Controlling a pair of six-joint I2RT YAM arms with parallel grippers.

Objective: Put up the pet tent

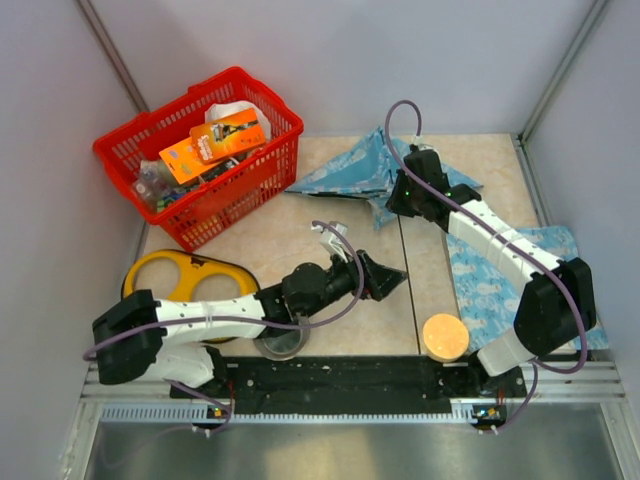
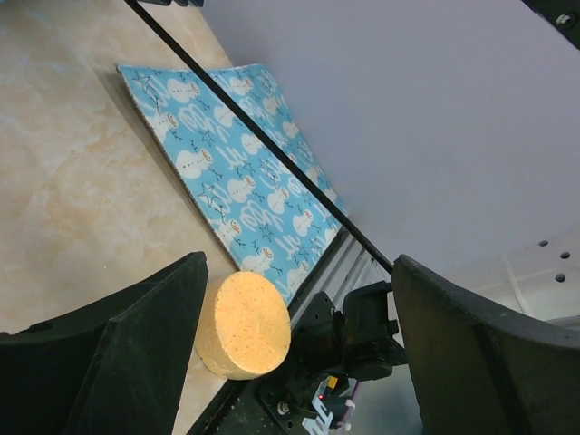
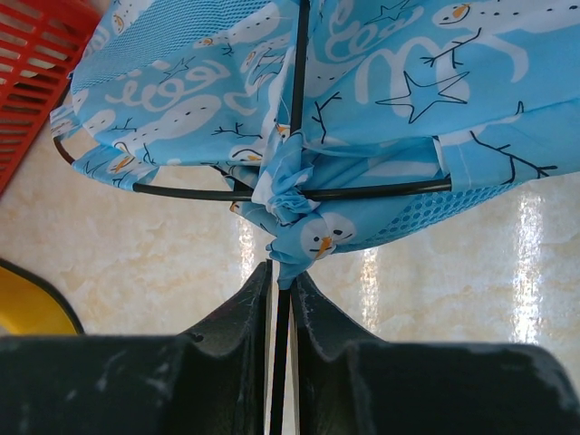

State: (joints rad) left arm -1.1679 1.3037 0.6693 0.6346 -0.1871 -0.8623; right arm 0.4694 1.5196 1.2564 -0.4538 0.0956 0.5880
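The right gripper (image 3: 281,288) is closed on a thin dark pole (image 3: 283,344) of the pet tent (image 3: 195,91), its two fingers pressed together with the pole running straight between them just below a bunched knot of fabric. The tent is held up off the surface (image 1: 300,235) by its pole, partly folded, just right of the red basket (image 1: 238,192). Its long axis runs sideways, away from the basket, and a narrow pointed end is aimed at the basket's near right corner. A second pole (image 3: 372,190) crosses the held one at right angles under the fabric. The right arm is stretched forward and leftward from its base, leaning in toward the basket side, with the wrist turned down over the tent's near edge. The left gripper (image 2: 297,267) is open, its fingers spread wide and holding nothing. The left arm is held up, reaching sideways away from the basket, in front of the tent and apart from it. Beyond its fingers, farther from the basket, sit a round orange sponge (image 2: 245,324) and a flat blue mat (image 2: 231,177).
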